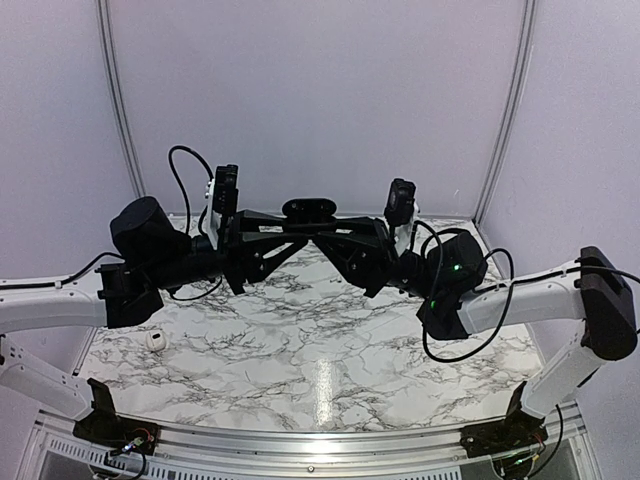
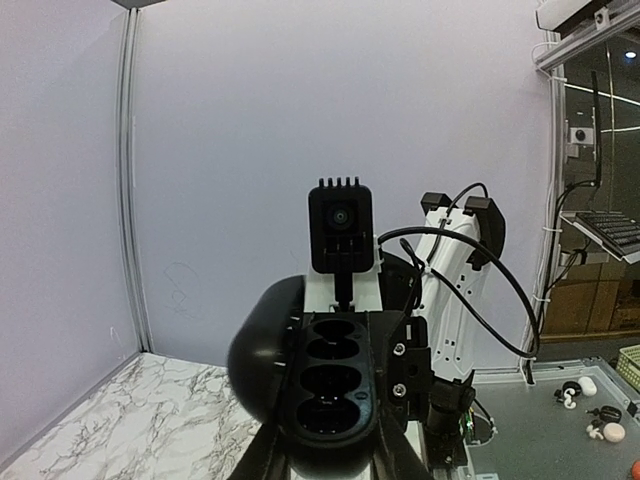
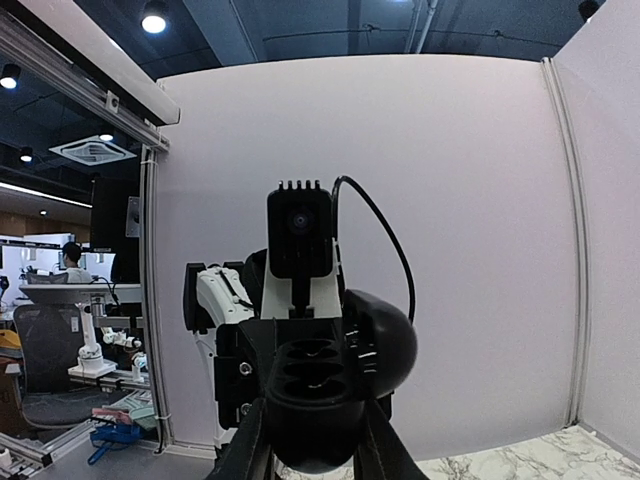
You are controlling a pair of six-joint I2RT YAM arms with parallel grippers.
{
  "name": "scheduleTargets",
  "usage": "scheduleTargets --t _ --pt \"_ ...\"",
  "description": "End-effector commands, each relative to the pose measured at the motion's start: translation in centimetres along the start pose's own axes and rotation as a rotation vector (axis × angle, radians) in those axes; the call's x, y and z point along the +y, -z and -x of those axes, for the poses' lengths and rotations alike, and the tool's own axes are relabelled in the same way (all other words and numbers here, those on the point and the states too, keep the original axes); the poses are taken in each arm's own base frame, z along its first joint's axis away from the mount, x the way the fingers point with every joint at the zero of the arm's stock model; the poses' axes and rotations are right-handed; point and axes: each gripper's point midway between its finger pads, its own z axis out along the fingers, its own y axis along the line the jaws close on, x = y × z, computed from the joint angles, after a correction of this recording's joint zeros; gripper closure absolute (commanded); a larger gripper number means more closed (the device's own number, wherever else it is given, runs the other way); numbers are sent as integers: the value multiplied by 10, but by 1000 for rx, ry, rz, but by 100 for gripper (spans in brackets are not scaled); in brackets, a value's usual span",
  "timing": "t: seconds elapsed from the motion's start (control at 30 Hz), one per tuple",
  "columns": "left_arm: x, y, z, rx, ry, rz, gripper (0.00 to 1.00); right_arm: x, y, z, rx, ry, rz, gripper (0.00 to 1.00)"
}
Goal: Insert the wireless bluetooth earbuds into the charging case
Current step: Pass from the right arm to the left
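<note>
Charging case [image 1: 155,340] is seen on worktop [image 1: 330,345] near left edge. Left claw [image 1: 300,228] is closed together mid-air; right claw [image 1: 335,232] is nearly closed too. Risk: tips are nearly touching, so a collision is possible. Earbuds not located.

The charging case [image 1: 155,340] lies on the table [image 1: 330,370], far left, just before the left arm [image 1: 130,292].

Small white rounded charging case [image 1: 155,340] (dark spot on its face) lies on marble table [image 1: 330,350], nr left edge.

White charging case [image 1: 155,340], grey-veined white marble table [image 1: 300,372]
</note>
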Motion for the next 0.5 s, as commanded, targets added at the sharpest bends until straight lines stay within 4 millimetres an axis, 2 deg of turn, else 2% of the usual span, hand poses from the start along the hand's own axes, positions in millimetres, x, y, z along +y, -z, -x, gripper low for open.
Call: scheduleTargets --t 0.0,0.23,0.27,0.4,0.47 --pt "-4 -2 27 -70 -29 -12 78 6 -3 5 -25 2 24 100" --pt "-6 4 29 -75 -37 -11 85 7 1 0 -11 -10 20 98" --pt "-6 6 29 -76 -35 -8 86 7 2 0 -8 -9 19 92" --pt "-7 11 24 -56 -23 -13 89 5 6 0 13 -16 2 50" --pt "-7 13 18 -25 -21 -16 89 2 7 -3 51 -31 -5 43"
